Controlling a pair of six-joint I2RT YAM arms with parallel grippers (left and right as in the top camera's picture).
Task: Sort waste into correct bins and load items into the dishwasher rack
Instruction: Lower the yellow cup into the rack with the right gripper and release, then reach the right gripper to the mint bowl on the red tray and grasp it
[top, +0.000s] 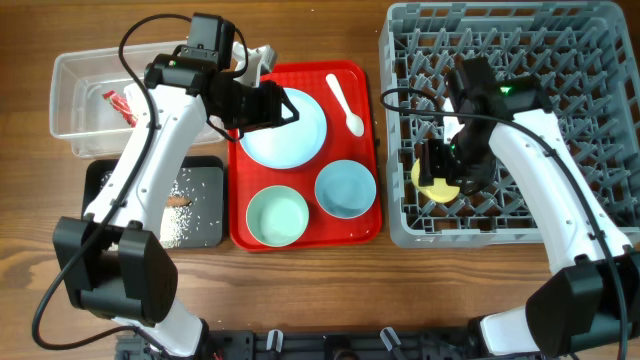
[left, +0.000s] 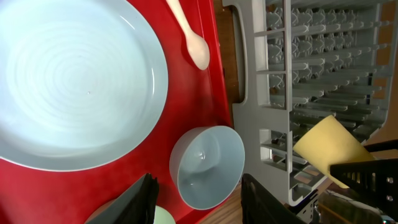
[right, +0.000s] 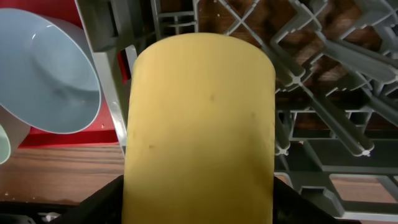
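Note:
My right gripper (top: 441, 182) is opening around the small yellow cup (right: 199, 118) over the front left corner of the grey dishwasher rack (top: 560, 60). My left gripper (top: 287, 108) is open and empty above the pale blue plate (top: 300, 140) on the red serving tray (top: 368, 75). The white spoon (top: 345, 100), a blue bowl (top: 346, 188) and a mint bowl (top: 277, 215) also lie on that tray. The clear tub (top: 70, 110) holds the red wrapper (top: 121, 106). The black tray (top: 208, 175) holds rice grains (top: 181, 218) and a brown stick (top: 177, 200).
The left arm reaches across the clear tub and the black tray and hides part of each. The rack's upright pegs (right: 336, 118) stand close around the cup. Bare wooden table (top: 330, 290) runs along the front.

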